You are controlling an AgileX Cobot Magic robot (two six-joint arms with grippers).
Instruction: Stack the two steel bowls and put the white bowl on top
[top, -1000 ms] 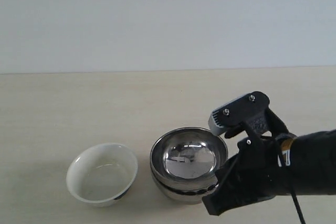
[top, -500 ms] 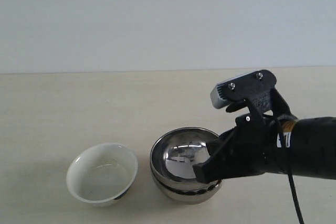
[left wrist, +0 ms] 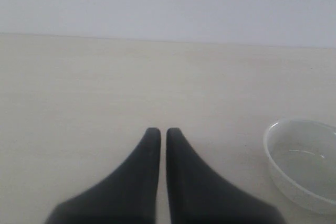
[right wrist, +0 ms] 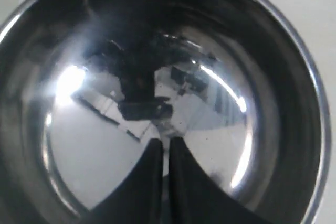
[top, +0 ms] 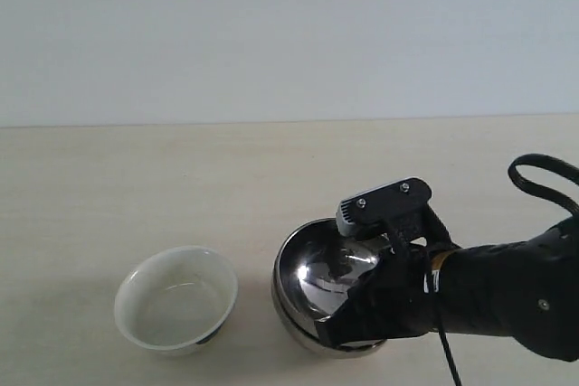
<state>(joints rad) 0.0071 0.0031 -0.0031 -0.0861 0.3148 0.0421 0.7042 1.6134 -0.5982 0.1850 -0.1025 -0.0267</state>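
The 2 steel bowls (top: 308, 288) sit at the near edge of a pale table (top: 136, 187), right of centre. They look nested one inside the other, though the seam between them is hard to make out. They are likely light, rigid and slippery, so the thin rim is the best place to grip. The white bowl (top: 176, 300) stands upright and apart to their left. It looks glossy and breakable, so it should be taken by its rim and lowered gently. The right gripper (right wrist: 164, 142) reaches down into the top steel bowl, arm low and angled in from the right. Its fingers are pressed together and grasp nothing. The left gripper (left wrist: 163, 131) hovers over bare table near the white bowl, fingers also closed and holding nothing.
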